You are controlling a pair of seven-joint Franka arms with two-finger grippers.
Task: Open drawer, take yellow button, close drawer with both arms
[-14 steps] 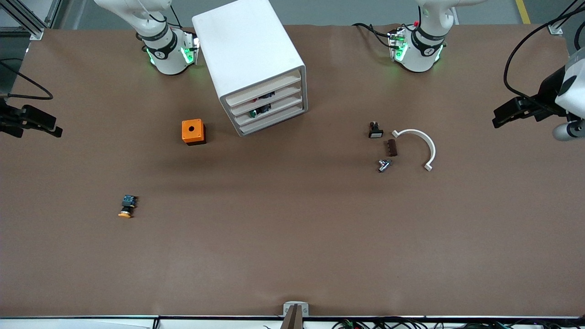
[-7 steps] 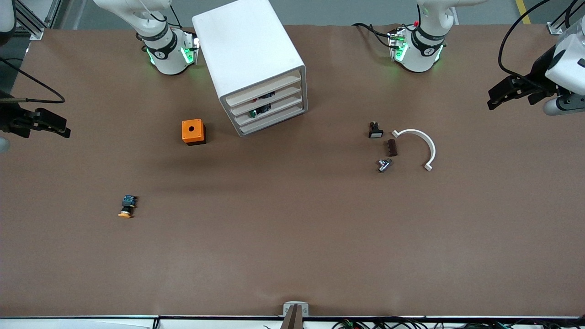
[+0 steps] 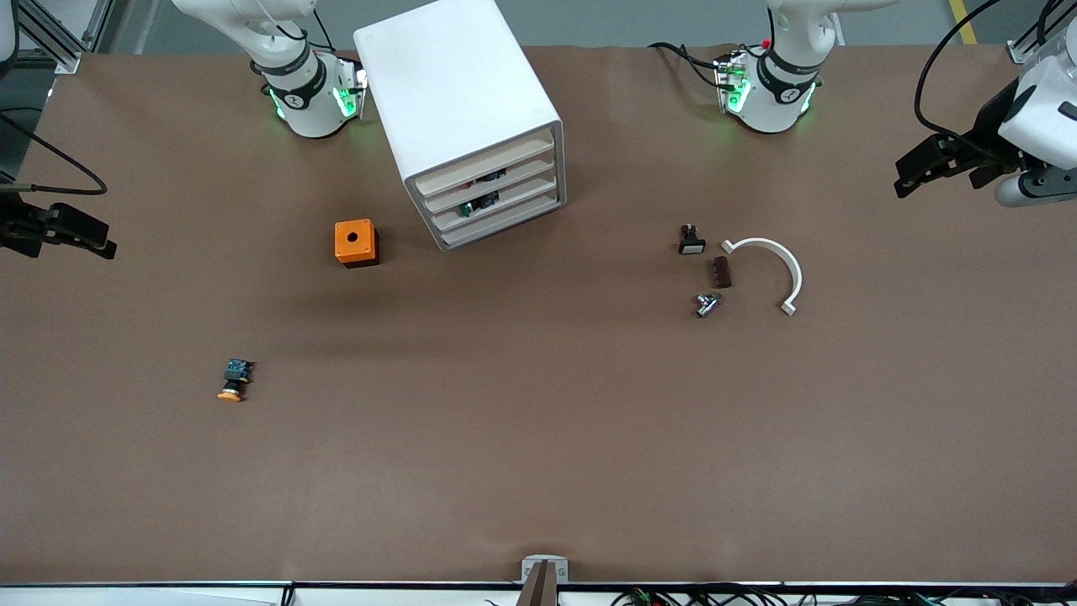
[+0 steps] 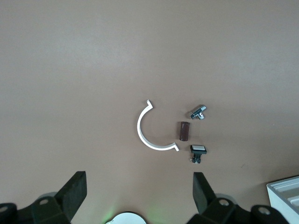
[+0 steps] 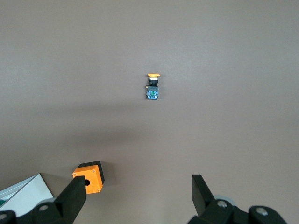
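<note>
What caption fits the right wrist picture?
Open right gripper high over orange-capped button and orange cube.

- The right end effector (image 3: 84,238) sits at the front view's edge, which cuts off the arm carrying it.
- The left end effector (image 3: 917,164) is likewise at the frame edge, its arm partly cropped.
- In the left wrist view, only a corner of the cabinet (image 4: 286,193) shows.
- The contents of the lower drawers (image 3: 480,200) are too small to identify.
- Near the white arc (image 3: 778,265), well below the left end effector, the small metal part (image 3: 707,304) is too tiny to name.
</note>
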